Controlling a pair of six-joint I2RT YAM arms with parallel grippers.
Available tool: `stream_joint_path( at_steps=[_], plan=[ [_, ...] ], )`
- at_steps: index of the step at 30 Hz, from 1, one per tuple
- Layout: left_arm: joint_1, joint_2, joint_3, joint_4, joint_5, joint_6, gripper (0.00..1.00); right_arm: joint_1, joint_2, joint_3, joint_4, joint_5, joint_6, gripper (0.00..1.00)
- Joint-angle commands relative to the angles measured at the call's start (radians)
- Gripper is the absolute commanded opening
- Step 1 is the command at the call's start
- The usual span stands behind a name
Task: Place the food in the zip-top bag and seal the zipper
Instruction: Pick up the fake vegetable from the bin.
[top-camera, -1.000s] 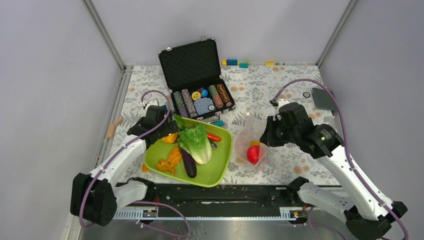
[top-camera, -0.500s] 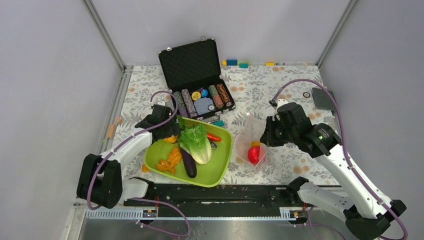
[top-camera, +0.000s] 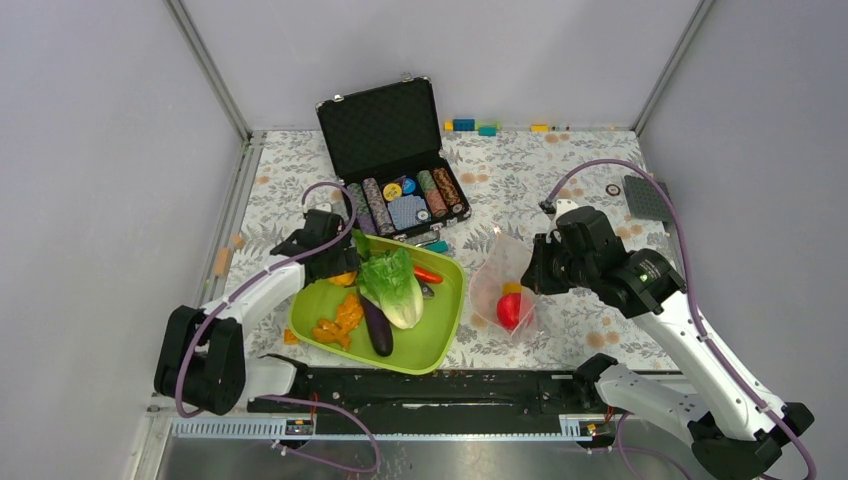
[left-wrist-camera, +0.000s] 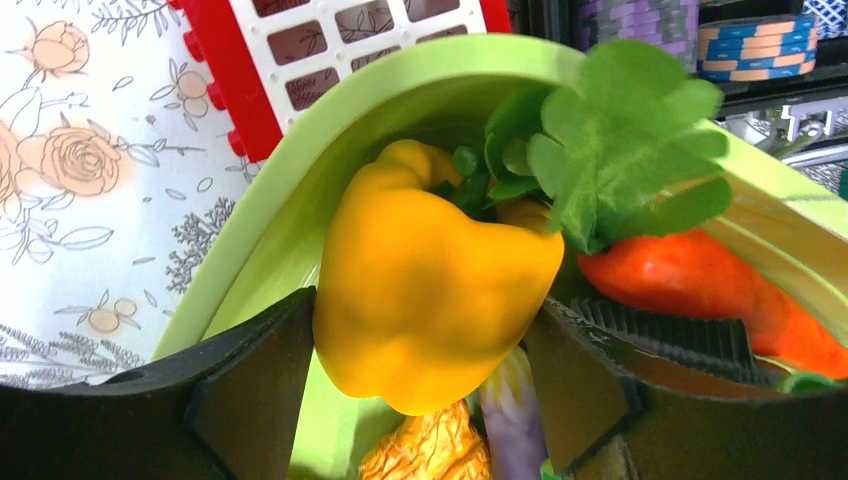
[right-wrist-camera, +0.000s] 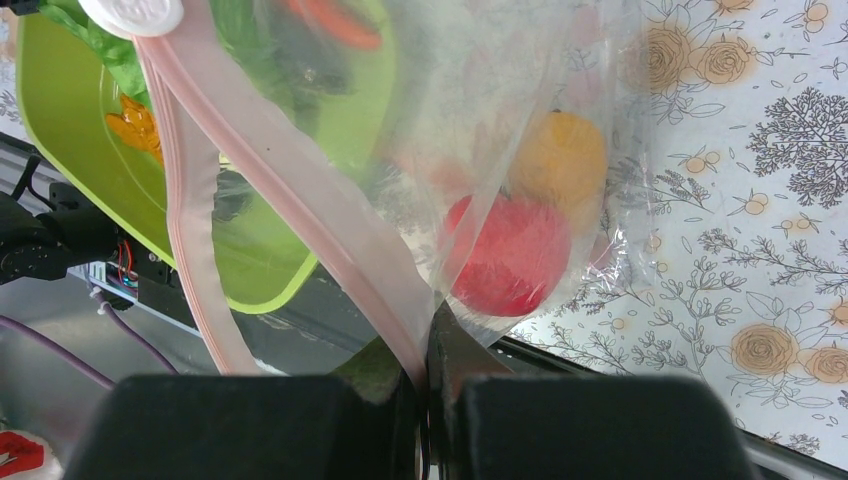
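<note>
Yellow pepper (left-wrist-camera: 420, 250), in the green tray's (top-camera: 440, 340) far-left corner, sits between the left gripper's (left-wrist-camera: 430, 320) jaws, seemingly gripped; next comes lifting and carrying it right to the zip-top bag (top-camera: 500, 265), whose zipper (right-wrist-camera: 300, 190) the right gripper (right-wrist-camera: 428, 375) clamps.

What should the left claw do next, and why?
Probably lift the yellow pepper: the left claw grips it in the green tray, while the right claw pinches the zip-top bag by its mouth, holding it ready.
</note>
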Motion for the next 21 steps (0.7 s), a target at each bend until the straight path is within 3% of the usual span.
stream_joint_path(
  at_steps=[1,10,14,18,21],
  plan=[
    [0.002,-0.124,0.033,-0.054,0.022,-0.057,0.49,-0.004,-0.013,0.001,0.005,0.017,-0.015,0.03],
    [0.001,-0.464,0.065,-0.266,0.07,-0.177,0.44,-0.003,-0.017,-0.004,-0.013,0.039,-0.02,0.03],
    [-0.002,-0.622,0.092,-0.277,0.141,-0.181,0.44,-0.004,-0.02,-0.002,-0.012,0.039,-0.016,0.03],
    [-0.004,-0.722,0.091,-0.138,0.39,-0.183,0.42,-0.003,-0.015,0.009,-0.013,0.032,-0.015,0.03],
    [-0.015,-0.733,0.061,0.102,0.733,-0.23,0.4,-0.004,-0.006,0.019,-0.012,-0.001,-0.016,0.03]
  ],
)
